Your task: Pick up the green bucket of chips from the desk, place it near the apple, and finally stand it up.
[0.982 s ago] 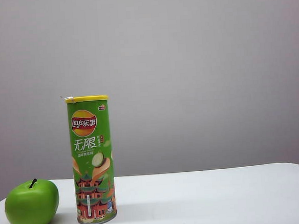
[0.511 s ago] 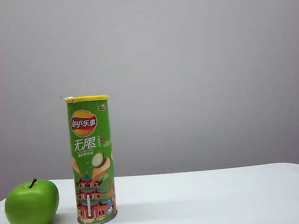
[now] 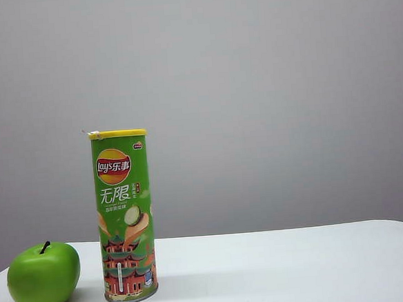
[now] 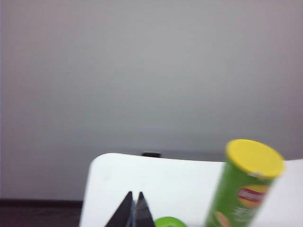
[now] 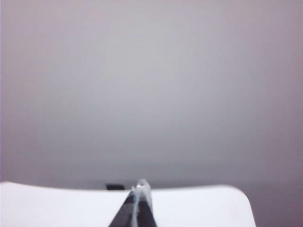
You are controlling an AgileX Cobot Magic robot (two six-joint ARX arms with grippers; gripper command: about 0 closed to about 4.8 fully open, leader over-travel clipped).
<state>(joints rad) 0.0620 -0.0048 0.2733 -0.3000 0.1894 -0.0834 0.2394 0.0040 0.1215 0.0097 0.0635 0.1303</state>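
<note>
The green bucket of chips (image 3: 124, 216) stands upright on the white desk (image 3: 279, 270), its yellow lid on top, close to the right of the apple (image 3: 43, 276). In the left wrist view the bucket of chips (image 4: 244, 187) rises beside a sliver of the apple (image 4: 169, 222). My left gripper (image 4: 135, 195) is shut and empty, held back from both. My right gripper (image 5: 140, 185) is shut with nothing in it, over the desk (image 5: 61, 205) away from the objects. Neither arm appears in the exterior view.
A plain grey wall stands behind the desk. A small dark object (image 4: 151, 154) sits past the desk's far edge in the left wrist view, and a similar one (image 5: 115, 186) in the right wrist view.
</note>
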